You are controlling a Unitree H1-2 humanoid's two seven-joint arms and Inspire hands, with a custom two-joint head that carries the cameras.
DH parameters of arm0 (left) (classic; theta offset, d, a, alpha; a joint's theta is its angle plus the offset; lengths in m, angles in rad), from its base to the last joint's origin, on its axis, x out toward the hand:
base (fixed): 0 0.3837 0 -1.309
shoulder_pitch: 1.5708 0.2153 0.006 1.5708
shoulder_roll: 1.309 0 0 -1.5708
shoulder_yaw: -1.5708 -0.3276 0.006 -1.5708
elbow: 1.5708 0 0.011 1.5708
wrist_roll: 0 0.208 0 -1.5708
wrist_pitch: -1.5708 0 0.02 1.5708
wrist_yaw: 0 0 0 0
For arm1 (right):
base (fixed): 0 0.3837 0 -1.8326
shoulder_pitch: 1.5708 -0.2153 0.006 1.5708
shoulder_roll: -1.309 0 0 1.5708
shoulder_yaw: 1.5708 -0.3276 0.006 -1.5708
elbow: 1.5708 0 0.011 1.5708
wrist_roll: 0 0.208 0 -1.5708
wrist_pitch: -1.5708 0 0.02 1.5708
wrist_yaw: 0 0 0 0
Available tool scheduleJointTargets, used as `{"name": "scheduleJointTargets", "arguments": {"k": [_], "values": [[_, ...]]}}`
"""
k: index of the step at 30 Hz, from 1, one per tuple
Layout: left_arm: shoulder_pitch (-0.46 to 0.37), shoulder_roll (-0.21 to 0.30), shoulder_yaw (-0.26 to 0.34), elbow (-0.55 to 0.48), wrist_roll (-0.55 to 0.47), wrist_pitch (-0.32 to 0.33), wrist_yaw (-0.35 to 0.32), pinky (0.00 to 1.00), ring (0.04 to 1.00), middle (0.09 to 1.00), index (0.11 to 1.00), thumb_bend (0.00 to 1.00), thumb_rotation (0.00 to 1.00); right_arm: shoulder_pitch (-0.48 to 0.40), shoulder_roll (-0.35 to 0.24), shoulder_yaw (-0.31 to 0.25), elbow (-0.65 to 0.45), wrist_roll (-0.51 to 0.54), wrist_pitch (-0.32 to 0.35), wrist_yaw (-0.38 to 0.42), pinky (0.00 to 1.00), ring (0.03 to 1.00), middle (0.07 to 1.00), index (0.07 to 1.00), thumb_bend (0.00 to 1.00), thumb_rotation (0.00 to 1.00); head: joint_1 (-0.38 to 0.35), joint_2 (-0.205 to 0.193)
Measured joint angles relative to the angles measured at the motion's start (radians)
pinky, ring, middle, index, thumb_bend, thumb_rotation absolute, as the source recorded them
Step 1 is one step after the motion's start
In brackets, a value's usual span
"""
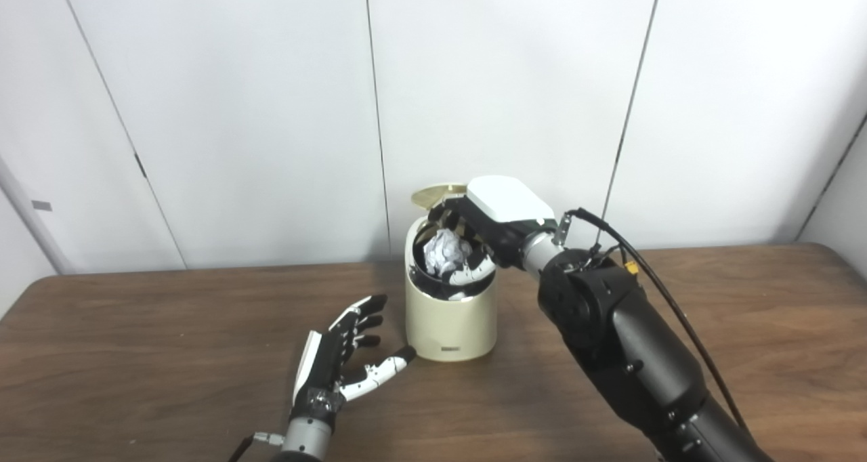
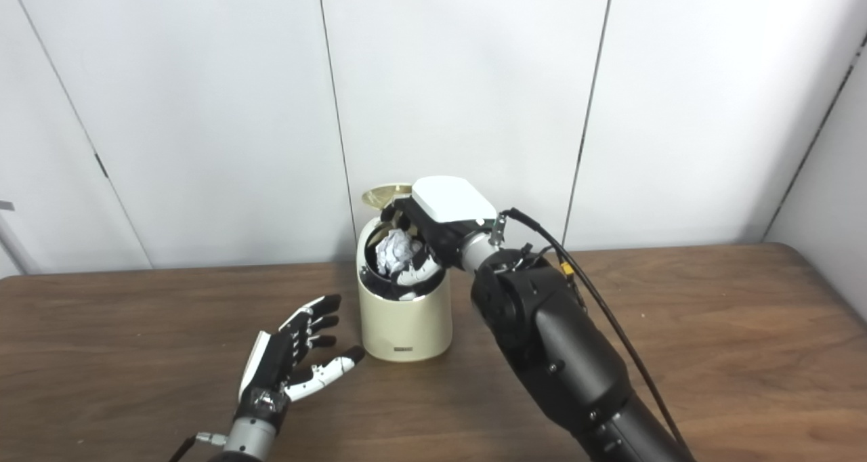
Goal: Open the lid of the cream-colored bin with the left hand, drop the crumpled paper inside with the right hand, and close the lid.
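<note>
My right hand clasps the crumpled white paper ball in the mouth of the cream-colored cylindrical bin, lid raised; my left hand, spread and empty, hovers beside it above the brown wooden table. Both views agree.

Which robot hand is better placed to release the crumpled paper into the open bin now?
Right: the right robot hand holds the crumpled white paper ball over the open cream-colored bin. The left robot hand hovers open beside it.

— What surface is recorded?
— A dark brown wood-grain table, set against white wall panels.
— What is borne on it?
— One cream-colored bin, stood upright near the back edge, lid raised.
</note>
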Motion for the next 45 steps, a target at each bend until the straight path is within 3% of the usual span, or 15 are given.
{"name": "scheduleJointTargets", "arguments": {"k": [25,31,36,38,39,41,45], "values": [[0.0,0.001,0.0,-0.005,-0.001,0.0,-0.001,0.75,0.836,0.867,0.862,0.71,0.18,0.0,-0.002,-0.001,-0.007,-0.002,0.001,0.01,0.45,0.662,0.81,0.785,0.9,0.21,0.003,0.008],[0.0,0.001,0.0,-0.01,-0.001,0.0,-0.002,0.74,0.832,0.866,0.861,0.71,0.18,0.0,-0.002,-0.003,-0.007,-0.001,0.001,0.009,0.43,0.629,0.787,0.776,0.9,0.2,0.005,0.006],[0.0,0.001,0.0,-0.01,0.0,0.0,-0.002,0.75,0.827,0.863,0.857,0.7,0.18,0.019,0.001,-0.031,-0.021,0.027,-0.002,-0.013,0.4,0.525,0.644,0.662,0.8,0.17,0.009,0.005],[0.0,0.003,-0.001,-0.01,0.001,0.0,-0.001,0.74,0.823,0.861,0.854,0.7,0.19,0.043,0.005,-0.051,-0.041,0.043,-0.003,-0.036,0.33,0.444,0.58,0.615,0.75,0.14,0.009,0.005],[0.0,0.004,-0.001,-0.01,0.001,0.0,-0.001,0.74,0.824,0.861,0.854,0.7,0.19,0.054,0.007,-0.06,-0.049,0.047,-0.003,-0.046,0.31,0.421,0.554,0.556,0.63,0.14,0.008,0.005],[0.0,0.005,-0.001,-0.01,0.001,0.0,-0.002,0.74,0.825,0.86,0.851,0.71,0.18,0.076,0.008,-0.081,-0.072,0.062,-0.003,-0.066,0.32,0.414,0.477,0.538,0.54,0.03,0.008,0.005],[0.0,0.004,0.0,-0.01,-0.001,0.0,-0.002,0.73,0.824,0.861,0.851,0.71,0.17,0.113,0.01,-0.139,-0.132,0.1,-0.003,-0.104,0.31,0.393,0.446,0.542,0.52,0.01,0.009,0.005]]}}
